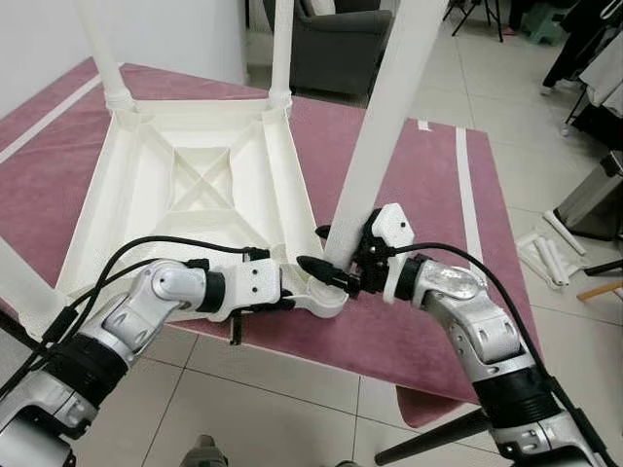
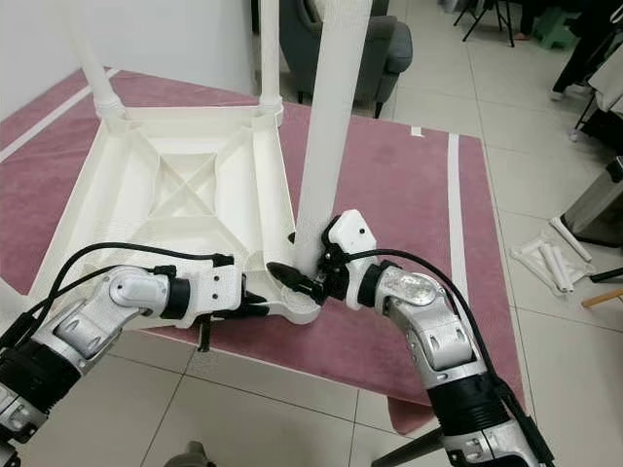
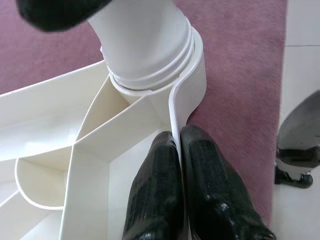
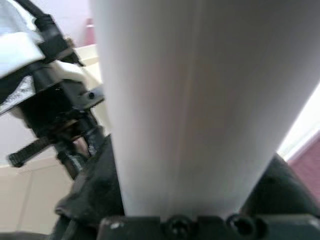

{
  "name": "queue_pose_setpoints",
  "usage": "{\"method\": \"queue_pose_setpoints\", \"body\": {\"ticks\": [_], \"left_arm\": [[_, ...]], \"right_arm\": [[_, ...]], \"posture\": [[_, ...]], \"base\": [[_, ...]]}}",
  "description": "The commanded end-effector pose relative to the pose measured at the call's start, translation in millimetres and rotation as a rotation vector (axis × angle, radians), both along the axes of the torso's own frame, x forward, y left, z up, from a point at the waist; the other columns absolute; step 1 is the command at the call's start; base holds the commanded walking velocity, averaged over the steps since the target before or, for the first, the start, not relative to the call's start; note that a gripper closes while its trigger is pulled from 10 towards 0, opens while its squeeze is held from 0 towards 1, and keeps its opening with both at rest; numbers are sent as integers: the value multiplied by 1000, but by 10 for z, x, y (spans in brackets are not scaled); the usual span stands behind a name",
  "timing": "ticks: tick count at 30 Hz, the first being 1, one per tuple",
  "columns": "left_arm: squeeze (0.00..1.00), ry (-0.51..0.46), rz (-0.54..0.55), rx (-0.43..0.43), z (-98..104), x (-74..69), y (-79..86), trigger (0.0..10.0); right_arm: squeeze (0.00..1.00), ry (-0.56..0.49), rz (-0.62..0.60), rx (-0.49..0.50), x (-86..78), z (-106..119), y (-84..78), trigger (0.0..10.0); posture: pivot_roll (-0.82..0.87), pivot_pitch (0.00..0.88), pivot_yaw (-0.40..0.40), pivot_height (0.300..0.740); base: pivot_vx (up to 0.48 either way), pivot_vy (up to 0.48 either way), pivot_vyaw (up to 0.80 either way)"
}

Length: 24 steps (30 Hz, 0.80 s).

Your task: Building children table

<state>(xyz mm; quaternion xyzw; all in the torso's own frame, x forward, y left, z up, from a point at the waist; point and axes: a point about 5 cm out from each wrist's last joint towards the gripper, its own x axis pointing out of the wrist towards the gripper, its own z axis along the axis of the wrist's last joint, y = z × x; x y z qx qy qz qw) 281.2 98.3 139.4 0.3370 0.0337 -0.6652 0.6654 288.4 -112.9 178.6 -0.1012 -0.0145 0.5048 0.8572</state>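
Note:
A white plastic children's table top (image 1: pixel 185 185) lies upside down on a mauve rug (image 1: pixel 419 243). White legs stand in its far corners. A long white leg (image 1: pixel 384 126) stands tilted in the near right corner socket (image 3: pixel 150 75). My right gripper (image 1: pixel 336 263) is shut around the base of this leg (image 4: pixel 200 100). My left gripper (image 3: pixel 178 150) is shut on the table's thin rim wall (image 3: pixel 175 105) just beside that socket.
A grey armchair (image 1: pixel 336 44) stands behind the rug. Loose white parts (image 1: pixel 550 255) lie on the tiled floor at right, near a grey bin (image 1: pixel 596 199). Black stand legs (image 1: pixel 477 15) are at the far back.

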Motion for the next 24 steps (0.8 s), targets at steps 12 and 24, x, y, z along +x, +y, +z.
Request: {"method": "queue_pose_setpoints", "body": {"ticks": [12, 24], "left_arm": [[0, 10, -163, -45, 217, 21, -301, 0], [0, -24, -112, -154, 443, 331, -870, 0]], "right_arm": [[0, 85, -466, -40, 252, -361, -74, 0], [0, 89, -1229, 13, 423, -434, -238, 0]], "posture": [[181, 17, -39, 740], [155, 13, -7, 740]], "base": [[0, 0, 0], [0, 0, 0]]}}
